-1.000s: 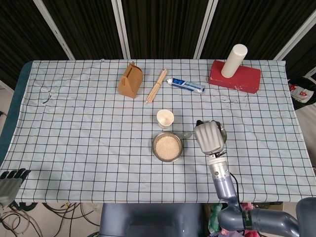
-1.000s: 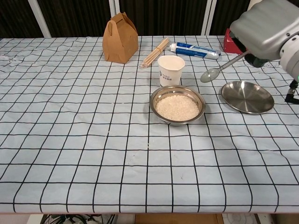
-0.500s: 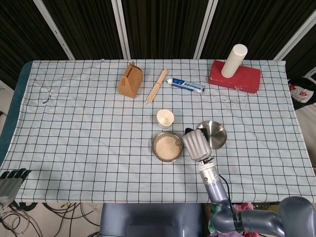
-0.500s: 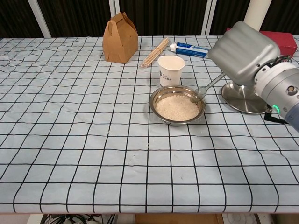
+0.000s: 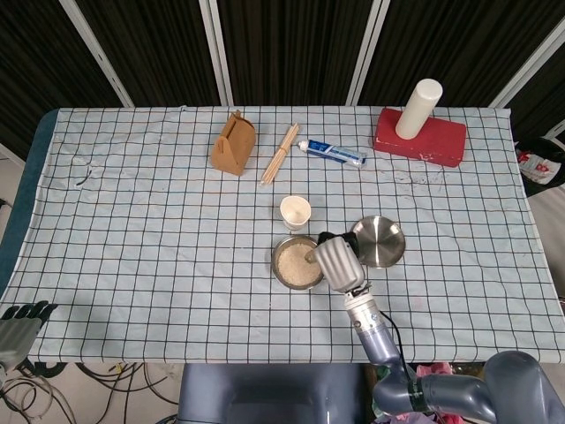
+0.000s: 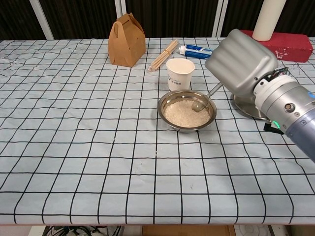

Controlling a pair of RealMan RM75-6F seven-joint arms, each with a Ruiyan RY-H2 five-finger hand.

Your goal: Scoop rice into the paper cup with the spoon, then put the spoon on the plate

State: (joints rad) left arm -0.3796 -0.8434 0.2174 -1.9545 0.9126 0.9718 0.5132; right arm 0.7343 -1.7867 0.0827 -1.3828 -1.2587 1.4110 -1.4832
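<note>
The table (image 5: pixel 132 230) spreads under me, covered by a white cloth with a black grid, and I take the bowl (image 6: pixel 170 98) of rice near its middle as my landmark. Far beyond the bowl and to its right lies a red block (image 5: pixel 433 140) with a white cylinder (image 5: pixel 418 108) standing upright on it.

My right hand (image 6: pixel 241 61) hangs just right of the bowl, its grey back toward both cameras. It grasps the spoon (image 6: pixel 204 100), though the fingers themselves are hidden behind the hand's shell. The spoon's handle slants down and leftward from the hand, and its scoop end rests in the rice (image 6: pixel 183 112) at the bowl's right side.

My left hand (image 5: pixel 19 325) sits far to the left of the bowl, off the table's near left corner. It holds nothing, and its dark fingers lie close together; I cannot tell whether they are spread or curled.

The plate (image 5: pixel 381 240), round and shiny metal, lies just right of the bowl, partly behind my right hand in the chest view. The bowl is metal too.

A brown paper box (image 6: pixel 127 40) with a handle on top stands well beyond the bowl, to its left. The paper cup (image 6: pixel 179 73) stands upright just behind the bowl, close to its rim. Farther back lies a bundle of wooden sticks (image 6: pixel 163 55), and to their right a tube of toothpaste (image 6: pixel 204 52).
</note>
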